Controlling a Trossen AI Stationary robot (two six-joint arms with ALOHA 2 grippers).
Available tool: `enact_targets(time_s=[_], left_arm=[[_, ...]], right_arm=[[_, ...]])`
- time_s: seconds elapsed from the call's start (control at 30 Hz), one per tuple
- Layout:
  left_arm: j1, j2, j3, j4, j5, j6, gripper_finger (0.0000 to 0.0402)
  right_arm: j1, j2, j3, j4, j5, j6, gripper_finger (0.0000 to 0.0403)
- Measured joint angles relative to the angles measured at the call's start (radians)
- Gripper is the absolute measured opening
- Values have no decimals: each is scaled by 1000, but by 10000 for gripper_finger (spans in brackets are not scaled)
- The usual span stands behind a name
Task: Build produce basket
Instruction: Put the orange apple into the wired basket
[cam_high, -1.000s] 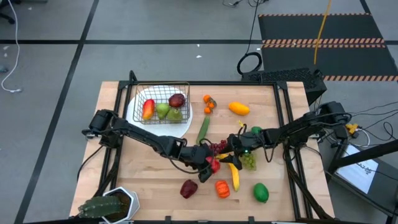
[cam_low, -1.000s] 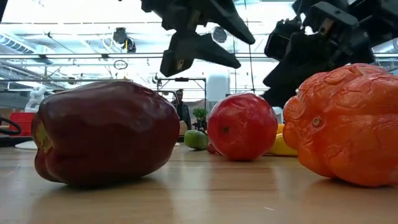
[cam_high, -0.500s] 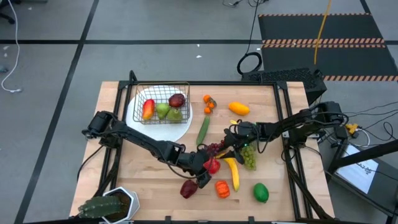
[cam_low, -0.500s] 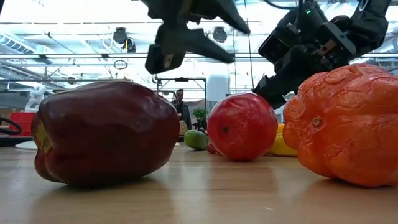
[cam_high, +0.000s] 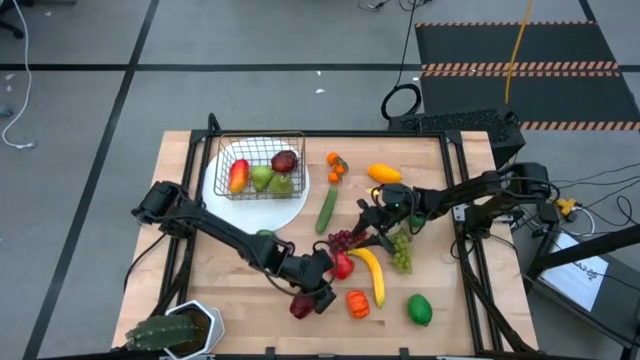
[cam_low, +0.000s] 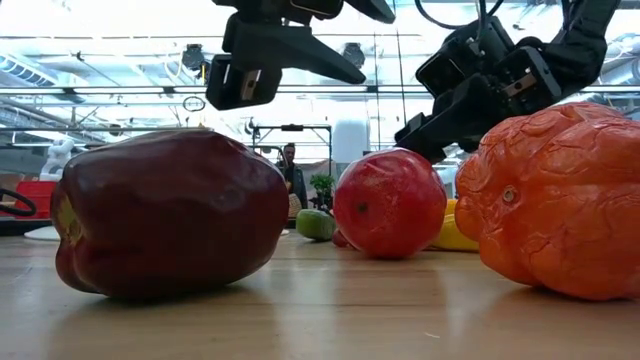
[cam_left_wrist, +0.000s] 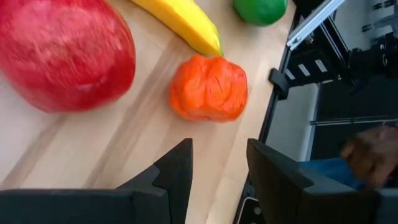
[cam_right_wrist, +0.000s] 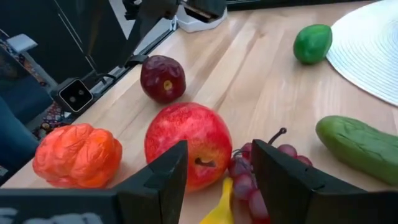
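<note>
High view: the round, stiff, slippery-looking red apple (cam_high: 343, 265) is best pinched across its middle by the spread, empty left hand (cam_high: 322, 290)

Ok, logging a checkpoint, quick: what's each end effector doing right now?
Left end effector: open, holding nothing, above the table near the dark red pepper.
Right end effector: open, empty, by the grapes.

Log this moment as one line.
left gripper: open, empty, over peppers | right gripper: open, empty, above grapes | basket: four items, on plate
</note>
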Motion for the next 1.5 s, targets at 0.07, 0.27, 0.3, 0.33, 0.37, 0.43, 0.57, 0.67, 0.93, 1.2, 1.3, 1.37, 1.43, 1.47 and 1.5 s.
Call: enact_targets(time_s=[0.07,0.27,0.3,0.33,0.37,0.43,0.57,0.67,0.93,1.2,1.3,1.37,1.43,1.47,1.5], left_arm=[[4,0,0,3,-1,0,152],[19,0,0,2,-1,9,152],[22,0,0,1,-1,13,152],[24,0,0,1,-1,15,152],[26,0,0,1,-1,18,152],[28,0,0,1,-1,18,152],[26,0,0,2,0,2,152],[24,0,0,1,1,-1,152],[25,0,0,0,0,0,152],[27,0,0,-4,0,12,152],[28,0,0,-4,0,23,152],[29,0,0,-4,0,26,152],[29,0,0,-4,0,26,152],[29,0,0,-4,0,27,152],[29,0,0,-4,0,27,152]], right_arm=[[0,20,0,24,-23,6,171],[7,103,72,31,-32,0,171],[7,117,85,32,-49,-3,171],[5,129,96,31,-68,-3,171],[1,140,105,30,-83,-1,171],[-1,160,114,32,-114,-2,171],[-2,193,113,1,-159,-33,171],[-1,215,113,-1,-184,-45,171],[-1,244,113,-2,-205,-72,171],[0,244,113,-1,-198,-81,154],[0,244,113,-1,-198,-91,137],[0,244,113,-1,-194,-93,129],[1,244,113,0,-174,-92,123],[1,244,113,-1,-173,-93,122],[1,244,113,-1,-172,-95,121]])
